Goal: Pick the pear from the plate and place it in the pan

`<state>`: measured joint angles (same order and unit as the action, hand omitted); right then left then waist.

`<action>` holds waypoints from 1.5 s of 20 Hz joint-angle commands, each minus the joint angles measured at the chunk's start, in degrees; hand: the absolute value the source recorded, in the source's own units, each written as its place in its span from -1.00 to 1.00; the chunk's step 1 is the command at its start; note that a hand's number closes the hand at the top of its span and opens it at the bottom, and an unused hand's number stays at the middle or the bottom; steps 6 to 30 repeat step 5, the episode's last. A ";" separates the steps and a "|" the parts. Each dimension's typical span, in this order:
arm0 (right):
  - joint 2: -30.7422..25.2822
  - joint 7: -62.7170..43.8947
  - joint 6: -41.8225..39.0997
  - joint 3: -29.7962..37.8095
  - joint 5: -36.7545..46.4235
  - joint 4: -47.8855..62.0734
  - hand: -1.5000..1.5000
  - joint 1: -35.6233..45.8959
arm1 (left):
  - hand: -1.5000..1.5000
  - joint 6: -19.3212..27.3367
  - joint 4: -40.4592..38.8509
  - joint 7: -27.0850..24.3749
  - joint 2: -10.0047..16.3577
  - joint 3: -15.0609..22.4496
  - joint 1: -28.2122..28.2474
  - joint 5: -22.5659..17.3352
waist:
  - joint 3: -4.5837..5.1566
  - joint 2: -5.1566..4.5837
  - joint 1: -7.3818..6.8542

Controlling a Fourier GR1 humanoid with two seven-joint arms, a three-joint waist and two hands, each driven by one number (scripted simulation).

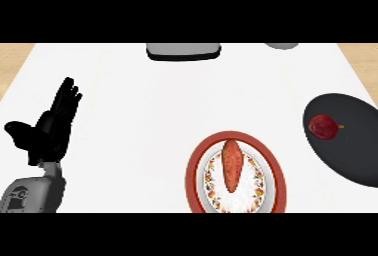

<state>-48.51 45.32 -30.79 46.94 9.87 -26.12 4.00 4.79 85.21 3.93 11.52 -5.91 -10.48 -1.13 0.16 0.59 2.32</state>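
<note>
A red-rimmed plate [198,170] with a patterned white centre sits at the lower middle of the white counter. On it lies a long orange-red item [232,165], lengthwise. A dark pan [354,145] lies at the right edge, partly cut off by the view. Inside it, near its left side, rests a small round dark-red fruit [323,126]. My left hand [50,131] shows at the far left, open, fingers straight and pointing up, well apart from the plate. My right hand does not show.
A grey and black appliance [183,50] stands at the counter's far edge, centre. A grey rounded object [282,45] peeks in at the top edge, right of centre. Wooden floor shows past both far corners.
</note>
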 commanded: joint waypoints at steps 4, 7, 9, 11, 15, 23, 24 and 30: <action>0.42 5.34 -13.06 0.46 -5.87 -9.93 -1.00 -11.17 | 0.00 -0.60 2.11 1.09 0.73 -0.37 1.21 -0.39 | 0.08 0.05 -0.23; 1.66 6.28 -12.68 -0.53 -5.87 -11.39 -1.00 -11.97 | 0.00 -0.37 0.61 0.41 0.85 -0.70 -0.88 -0.15 | 0.01 -0.16 -0.24; 1.66 6.28 -12.68 -0.53 -5.87 -11.39 -1.00 -11.97 | 0.00 -0.37 0.61 0.41 0.85 -0.70 -0.88 -0.15 | 0.01 -0.16 -0.24; 1.66 6.28 -12.68 -0.53 -5.87 -11.39 -1.00 -11.97 | 0.00 -0.37 0.61 0.41 0.85 -0.70 -0.88 -0.15 | 0.01 -0.16 -0.24; 1.66 6.28 -12.68 -0.53 -5.87 -11.39 -1.00 -11.97 | 0.00 -0.37 0.61 0.41 0.85 -0.70 -0.88 -0.15 | 0.01 -0.16 -0.24; 1.66 6.28 -12.68 -0.53 -5.87 -11.39 -1.00 -11.97 | 0.00 -0.37 0.61 0.41 0.85 -0.70 -0.88 -0.15 | 0.01 -0.16 -0.24; 1.66 6.28 -12.68 -0.53 -5.87 -11.39 -1.00 -11.97 | 0.00 -0.37 0.61 0.41 0.85 -0.70 -0.88 -0.15 | 0.01 -0.16 -0.24; 1.66 6.28 -12.68 -0.53 -5.87 -11.39 -1.00 -11.97 | 0.00 -0.37 0.61 0.41 0.85 -0.70 -0.88 -0.15 | 0.01 -0.16 -0.24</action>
